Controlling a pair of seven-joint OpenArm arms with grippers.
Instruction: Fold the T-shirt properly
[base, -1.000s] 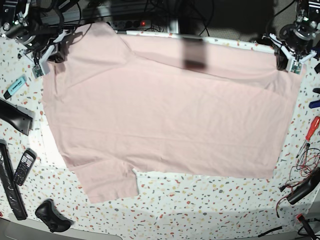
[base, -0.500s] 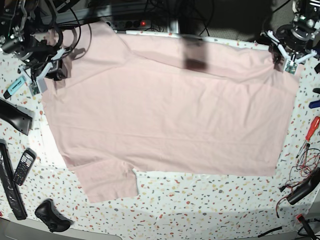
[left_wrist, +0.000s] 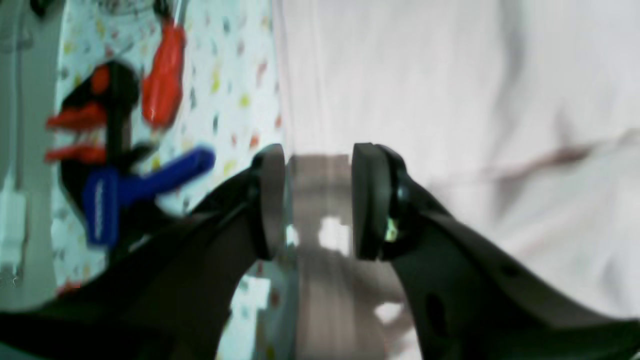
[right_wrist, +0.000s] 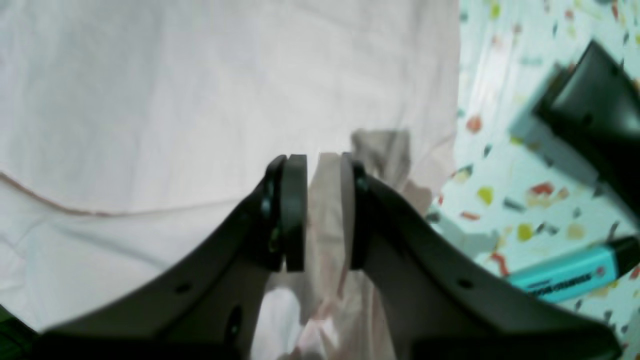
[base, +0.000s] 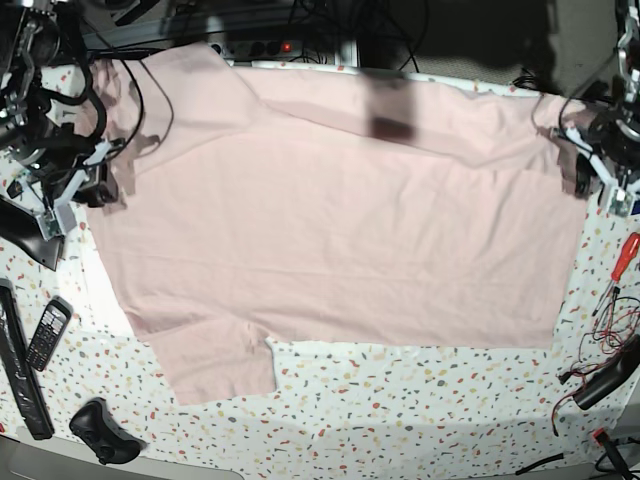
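Pale pink cotton of the T-shirt (left_wrist: 450, 75) is lying flat below the left gripper (left_wrist: 318, 200), whose jaws are standing apart and empty by the far right edge. In the right wrist view, the right gripper (right_wrist: 320, 215) is showing narrow jaws with a fabric wrinkle between; whether they are pinching it, I cannot tell. In the base view the shirt is covering the speckled counter (base: 400, 400); regripping should be taking only the edge layer.
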